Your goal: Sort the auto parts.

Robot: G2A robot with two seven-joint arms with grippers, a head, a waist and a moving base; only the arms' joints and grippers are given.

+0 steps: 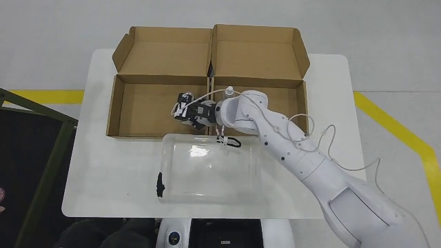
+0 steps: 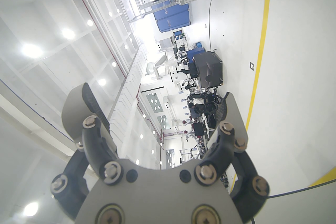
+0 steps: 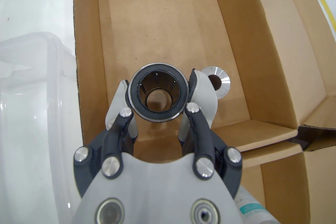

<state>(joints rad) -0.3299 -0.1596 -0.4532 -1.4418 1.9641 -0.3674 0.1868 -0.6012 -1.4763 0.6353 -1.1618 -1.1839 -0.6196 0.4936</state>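
My right gripper (image 3: 159,81) is shut on a black-rimmed metal sleeve bearing (image 3: 159,96), held with its bore facing the camera, well above the floor of the left cardboard box (image 3: 162,12). In the top view the right gripper (image 1: 185,107) hangs over the near right part of that box (image 1: 138,110). A silver flanged ring (image 3: 219,80) lies on the box floor beside the gripper, partly hidden by one finger. A small black part (image 1: 160,184) sits at the left edge of the clear plastic bin (image 1: 210,172). My left gripper (image 2: 157,107) is open and holds nothing, pointing up into the room.
A second open cardboard box (image 1: 258,81) adjoins the first on the right, its lid flaps standing at the back. The clear bin sits in front of both boxes on the white table (image 1: 103,172). The right arm crosses the bin's far right corner.
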